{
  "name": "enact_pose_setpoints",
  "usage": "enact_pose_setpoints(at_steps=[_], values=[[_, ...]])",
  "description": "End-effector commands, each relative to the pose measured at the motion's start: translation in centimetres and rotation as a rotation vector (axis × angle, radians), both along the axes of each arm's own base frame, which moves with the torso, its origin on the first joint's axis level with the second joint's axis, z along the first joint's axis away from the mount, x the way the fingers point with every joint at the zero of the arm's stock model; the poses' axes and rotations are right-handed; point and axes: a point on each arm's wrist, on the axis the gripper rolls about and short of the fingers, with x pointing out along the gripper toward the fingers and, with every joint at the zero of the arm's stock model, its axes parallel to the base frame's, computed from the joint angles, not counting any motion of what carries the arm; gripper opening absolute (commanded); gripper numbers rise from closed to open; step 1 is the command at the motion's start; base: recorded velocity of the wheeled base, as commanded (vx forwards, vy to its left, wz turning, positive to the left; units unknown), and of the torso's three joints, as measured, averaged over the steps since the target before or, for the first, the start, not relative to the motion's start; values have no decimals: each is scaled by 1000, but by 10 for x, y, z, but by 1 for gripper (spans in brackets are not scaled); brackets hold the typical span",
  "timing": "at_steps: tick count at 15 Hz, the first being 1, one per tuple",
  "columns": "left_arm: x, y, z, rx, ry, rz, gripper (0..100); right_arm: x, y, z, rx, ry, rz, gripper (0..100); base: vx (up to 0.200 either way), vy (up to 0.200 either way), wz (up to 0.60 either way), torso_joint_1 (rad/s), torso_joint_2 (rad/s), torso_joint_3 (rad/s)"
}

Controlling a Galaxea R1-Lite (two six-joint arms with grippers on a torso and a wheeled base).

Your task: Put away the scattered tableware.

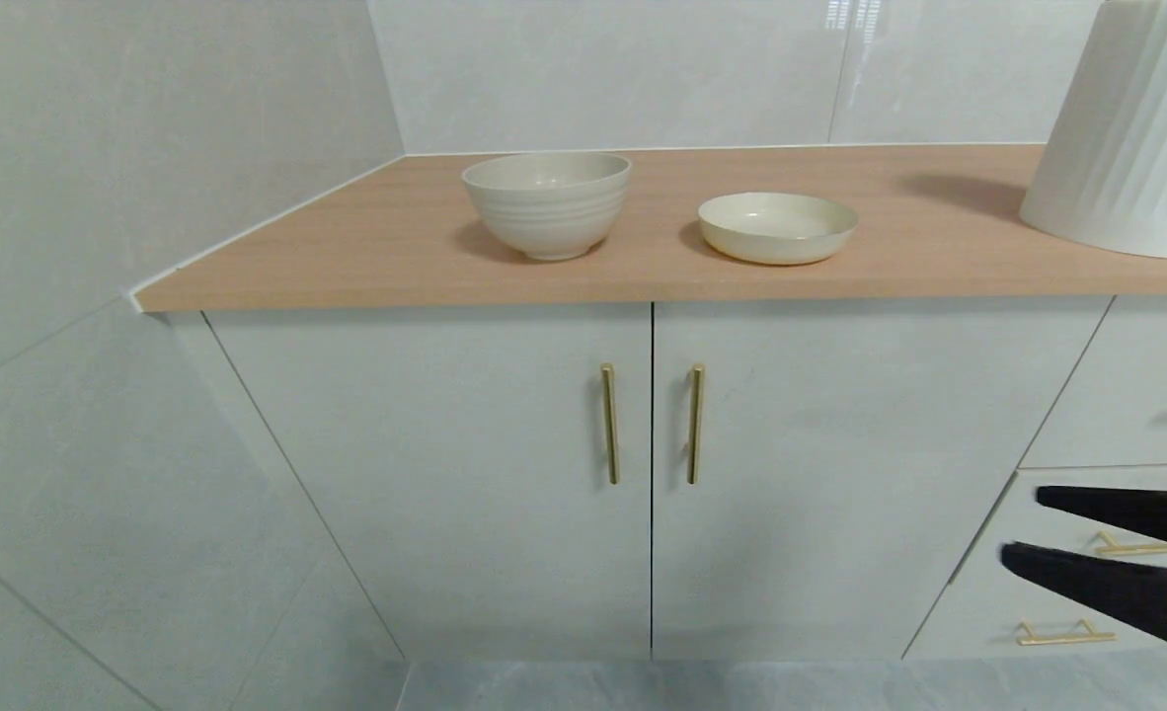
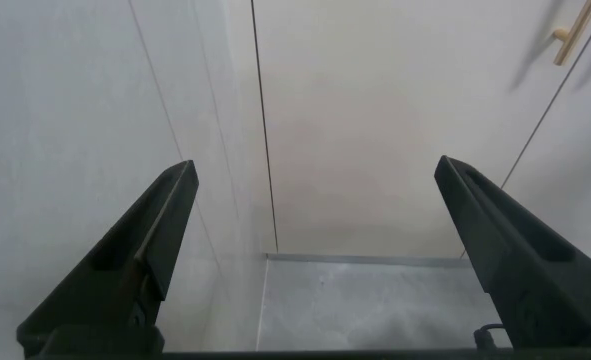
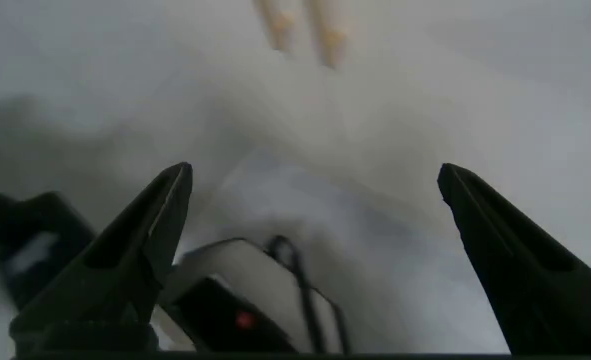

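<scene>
A deep cream bowl (image 1: 547,202) stands on the wooden countertop (image 1: 366,257), left of centre. To its right lies a shallow cream dish (image 1: 777,226). My right gripper (image 1: 1021,528) hangs open and empty at the lower right, well below the counter and in front of the drawers. In its own wrist view the right gripper (image 3: 313,170) has its black fingers (image 3: 125,270) spread wide, and two gold handles (image 3: 300,25) show blurred beyond them. My left gripper (image 2: 315,165) is also open with nothing in it, low down and facing a pale cabinet door (image 2: 395,130) and the grey floor (image 2: 365,305).
A tall white ribbed container (image 1: 1127,128) stands at the counter's right end. Below the counter are two shut cabinet doors with gold handles (image 1: 609,423) (image 1: 695,423). Drawers with gold pulls (image 1: 1065,635) are to the right. A tiled wall (image 1: 100,197) closes the left side.
</scene>
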Motion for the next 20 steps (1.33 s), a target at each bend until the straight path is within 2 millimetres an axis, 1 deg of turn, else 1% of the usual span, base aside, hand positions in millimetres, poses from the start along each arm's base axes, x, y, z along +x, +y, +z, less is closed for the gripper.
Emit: enact_pose_setpoints(at_steps=[1,2,3,6,8,9,11,17,18,20], values=[[0,0,0,0,2,1,100,83,73,-18,58,107,162,100,0,0,0,0,0,0],[0,0,0,0,2,1,100,96,89,-22,87,122,181,100,0,0,0,0,0,0],[0,0,0,0,2,1,100,107,101,-26,106,131,190,100,0,0,0,0,0,0],[0,0,0,0,2,1,100,140,122,-40,110,136,191,100,0,0,0,0,0,0],[0,0,0,0,2,1,100,159,134,-52,101,153,190,100,0,0,0,0,0,0],[0,0,0,0,2,1,100,165,138,-57,94,159,176,100,0,0,0,0,0,0],[0,0,0,0,2,1,100,172,140,-59,101,118,120,100,0,0,0,0,0,0],[0,0,0,0,2,1,100,177,151,-68,145,89,119,100,0,0,0,0,0,0],[0,0,0,0,2,3,100,176,159,-70,164,90,121,100,0,0,0,0,0,0],[0,0,0,0,2,1,100,178,167,-76,180,55,76,100,0,0,0,0,0,0]])
